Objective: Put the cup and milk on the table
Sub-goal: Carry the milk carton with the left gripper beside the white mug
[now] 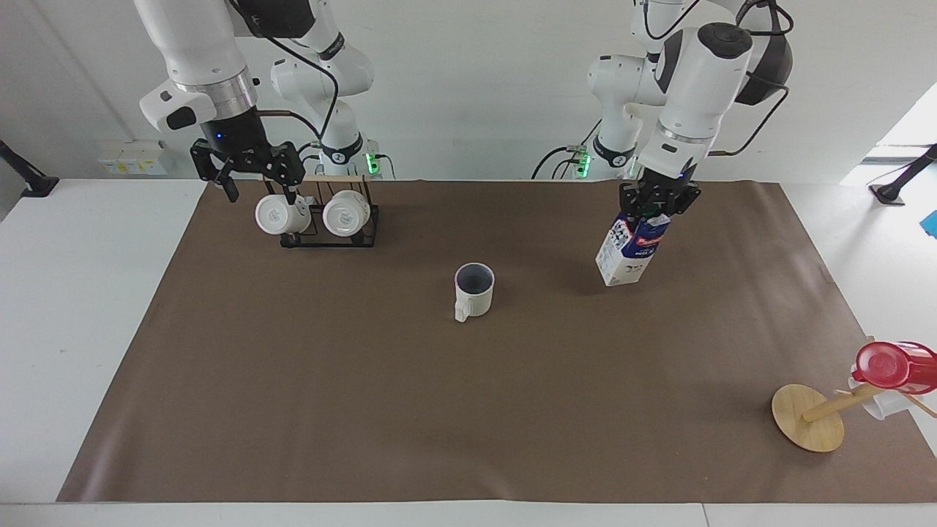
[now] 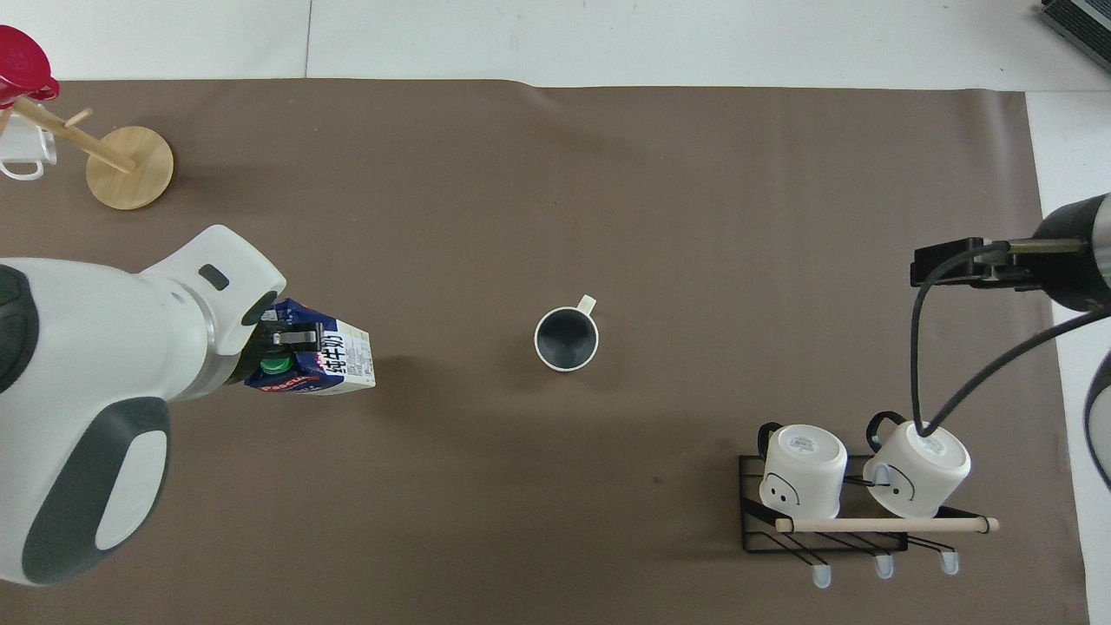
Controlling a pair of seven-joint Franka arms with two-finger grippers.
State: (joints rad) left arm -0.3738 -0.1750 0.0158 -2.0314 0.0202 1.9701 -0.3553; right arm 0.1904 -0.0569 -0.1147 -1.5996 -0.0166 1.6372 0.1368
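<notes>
The cream-white cup [image 1: 474, 290] stands upright on the brown mat of the table [image 1: 366, 402], near its middle, and nothing holds it; it also shows in the overhead view [image 2: 566, 338]. My left gripper [image 1: 656, 208] is shut on the top of the milk carton [image 1: 631, 250], which hangs tilted with its base well clear of the mat, beside the cup toward the left arm's end. The overhead view shows the milk [image 2: 337, 366] and the left gripper [image 2: 291, 334] too. My right gripper [image 1: 258, 187] is open and empty above the mug rack; it also shows in the overhead view [image 2: 933, 267].
A black wire rack [image 1: 329, 238] with two white mugs [image 1: 274, 214] stands near the robots at the right arm's end, also in the overhead view [image 2: 825, 521]. A wooden mug tree [image 1: 809, 417] bearing a red cup [image 1: 889, 366] stands farthest from the robots at the left arm's end.
</notes>
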